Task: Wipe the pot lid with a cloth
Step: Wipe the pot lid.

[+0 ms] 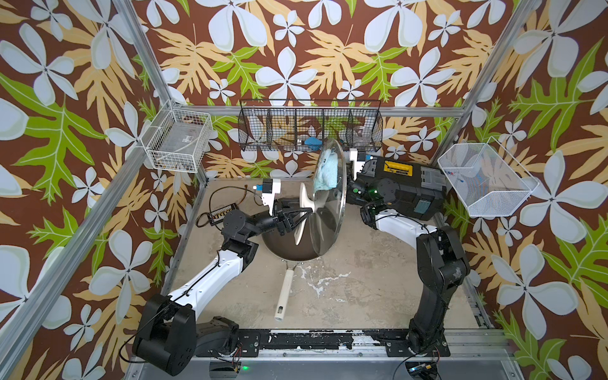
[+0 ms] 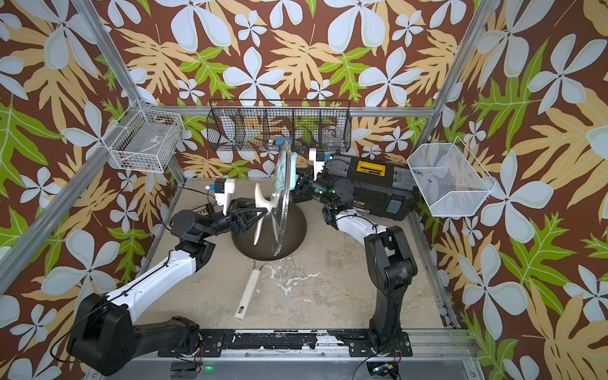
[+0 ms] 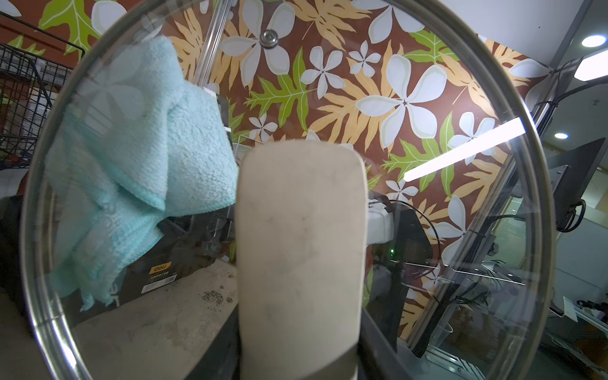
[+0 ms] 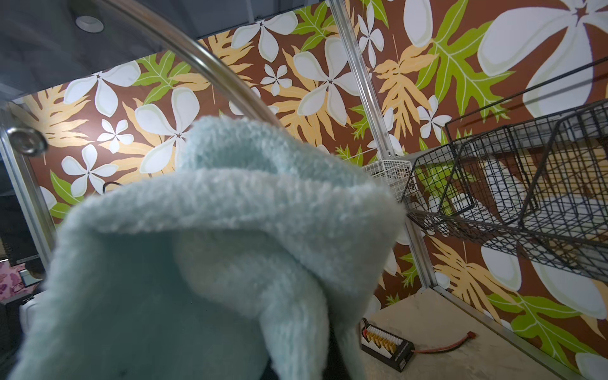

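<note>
The pot lid (image 1: 329, 204) stands on edge above the pan; it is clear glass with a metal rim (image 3: 539, 197). My left gripper (image 1: 297, 215) is shut on its cream bar handle (image 3: 301, 246), with dark fingers (image 3: 378, 345) on both sides of the bar. The light blue cloth (image 1: 327, 171) is bunched against the upper part of the lid's other face and shows through the glass (image 3: 138, 158). My right gripper (image 2: 301, 184) is shut on the cloth (image 4: 214, 246) behind the lid. Its jaws are buried in the fabric in the right wrist view.
A dark frying pan (image 1: 286, 245) with a long cream handle (image 1: 284, 292) lies under the lid. A black toolbox (image 1: 404, 184) sits behind the right arm. A black wire basket (image 1: 309, 126) hangs on the back wall, white baskets (image 1: 177, 141) (image 1: 483, 181) at the sides. A charger board (image 1: 218, 214) lies at the left.
</note>
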Action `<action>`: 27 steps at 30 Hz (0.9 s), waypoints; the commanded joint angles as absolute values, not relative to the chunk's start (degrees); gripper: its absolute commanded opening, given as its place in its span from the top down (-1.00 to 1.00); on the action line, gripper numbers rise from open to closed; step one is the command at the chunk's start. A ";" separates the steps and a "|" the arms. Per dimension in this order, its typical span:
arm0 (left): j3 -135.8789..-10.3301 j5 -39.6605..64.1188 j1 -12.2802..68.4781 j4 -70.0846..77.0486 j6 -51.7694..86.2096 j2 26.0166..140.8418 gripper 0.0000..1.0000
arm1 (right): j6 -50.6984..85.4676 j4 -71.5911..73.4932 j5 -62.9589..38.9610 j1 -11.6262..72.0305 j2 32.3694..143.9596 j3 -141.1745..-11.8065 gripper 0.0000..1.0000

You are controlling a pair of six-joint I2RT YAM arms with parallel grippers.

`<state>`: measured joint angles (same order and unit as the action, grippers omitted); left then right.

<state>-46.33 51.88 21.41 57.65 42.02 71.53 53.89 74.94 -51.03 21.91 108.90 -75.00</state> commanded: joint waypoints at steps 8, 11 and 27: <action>-48.87 51.00 21.47 65.60 38.29 70.91 1.00 | 58.60 84.82 -52.29 24.88 108.78 -65.49 1.00; -49.24 50.51 21.46 65.93 38.50 70.82 1.00 | 60.41 88.13 -52.13 25.59 108.75 -62.88 1.00; -49.16 47.17 21.49 66.85 37.02 72.23 1.00 | 69.14 104.14 -52.92 28.43 104.76 -50.52 1.00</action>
<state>-49.10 51.37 21.50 56.53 37.41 72.29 65.45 92.16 -51.68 28.14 105.27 -51.90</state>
